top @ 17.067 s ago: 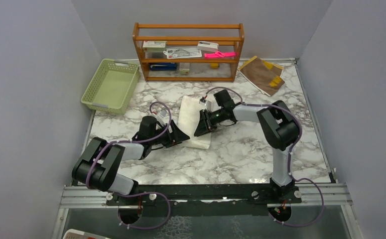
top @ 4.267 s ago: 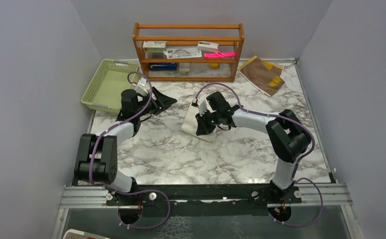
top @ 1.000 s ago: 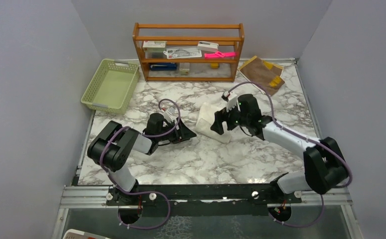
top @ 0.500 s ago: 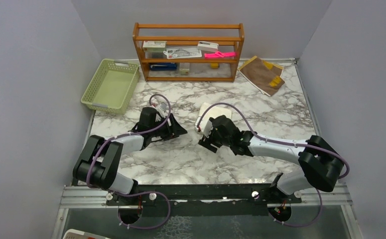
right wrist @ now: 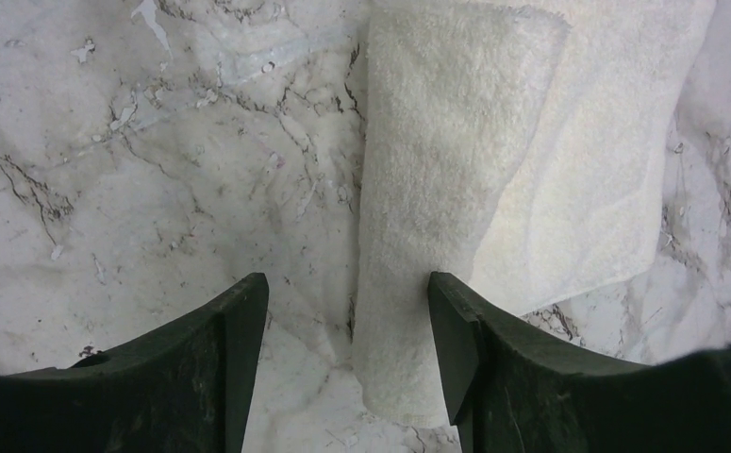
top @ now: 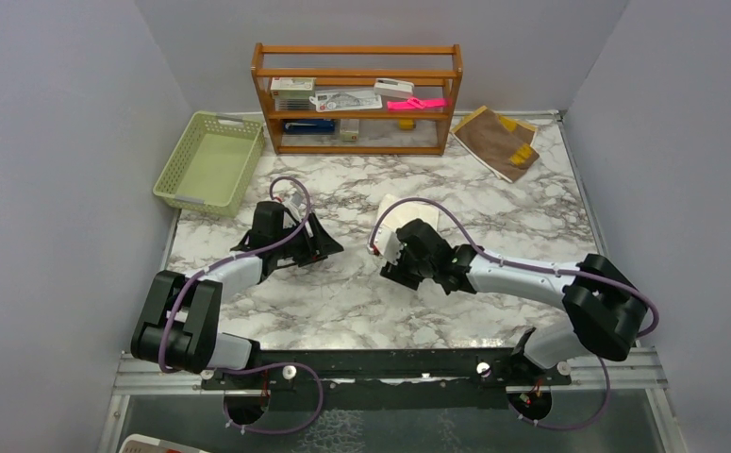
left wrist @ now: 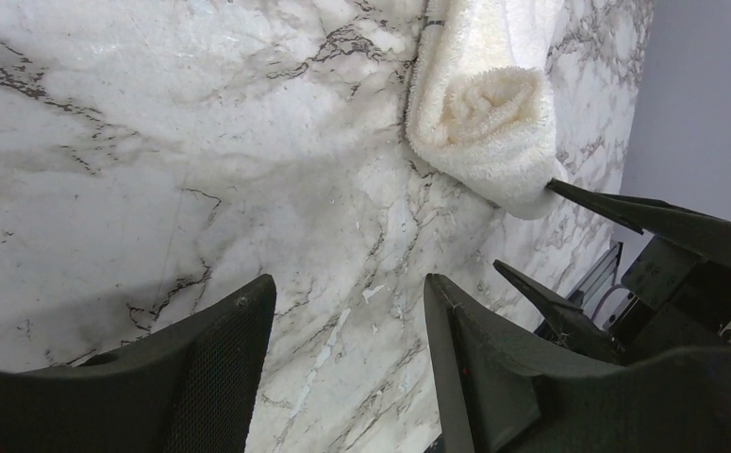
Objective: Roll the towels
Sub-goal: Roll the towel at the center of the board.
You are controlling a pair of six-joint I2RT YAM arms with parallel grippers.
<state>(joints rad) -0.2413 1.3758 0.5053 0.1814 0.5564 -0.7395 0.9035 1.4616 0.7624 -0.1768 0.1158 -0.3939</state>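
Progress looked short of halfway. The cream towel [right wrist: 418, 189] lay on the marble worktop [top: 342, 311] near its middle. It was partly rolled: one long side was wound into a thick roll, and a flat flap spread out beside it on the right of the wrist view. Seen end-on from the left wrist, the spiral looked loose rather than tight.

The right fingers [right wrist: 210, 368] stood apart and gripped nothing. The near end of the roll lay against the inner face of one finger, with bare marble in the rest of the gap. The left fingers [left wrist: 201, 368] were also apart and empty, over bare worktop a little to the left of the roll.

The brown towel [top: 496, 140], with its yellow patches, lay unrolled in the far right corner, well apart from both arms and beside the wooden shelf [top: 357, 94].

Judging from this, the flat flap had yet to be wound in, and the brown towel had not been started at all. The loose roll looked able to spring open if left unpressed.
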